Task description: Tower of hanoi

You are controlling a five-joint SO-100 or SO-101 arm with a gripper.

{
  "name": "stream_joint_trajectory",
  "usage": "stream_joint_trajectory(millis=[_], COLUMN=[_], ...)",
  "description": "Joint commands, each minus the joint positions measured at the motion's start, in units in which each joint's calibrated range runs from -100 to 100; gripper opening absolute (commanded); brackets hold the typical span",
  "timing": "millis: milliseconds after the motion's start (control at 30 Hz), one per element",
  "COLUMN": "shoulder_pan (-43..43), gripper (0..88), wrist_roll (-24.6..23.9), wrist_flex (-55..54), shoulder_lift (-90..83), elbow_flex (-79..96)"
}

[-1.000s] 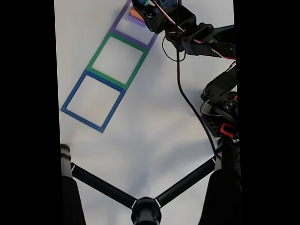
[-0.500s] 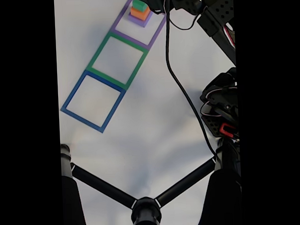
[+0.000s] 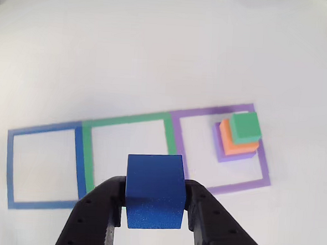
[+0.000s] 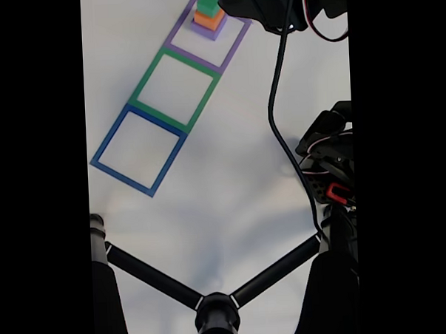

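Observation:
In the other view my gripper is shut on the small blue cube, held above the table over the near edge of the green frame. The remaining tower stands inside the purple frame at the right: a green block on an orange block on a flat purple block. In the fixed view the same stack sits at the top, with the arm just to its right.
Three flat square frames lie in a row: blue, green and purple. In the fixed view a black tripod spans the bottom, and the arm's base and cable stand at the right.
The gripper was down on the stack a second ago. It has lifted away with the blue cube, leaving the green block on top, and the arm has swung up and right.

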Motion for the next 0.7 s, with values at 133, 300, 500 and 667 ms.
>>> stream_joint_trajectory(millis=[133,300,500,667], shoulder_pan=[-3.3,-3.5,-4.7,-6.1], gripper=[3.2,3.0,3.2,3.6], wrist_roll=[0.6,0.6,0.6,0.6], wrist_flex=[-4.0,-14.4,-28.6,-44.3], shoulder_lift=[-7.1,-14.7,-21.5,-23.0], elbow_flex=[13.0,32.4,54.5,70.3])
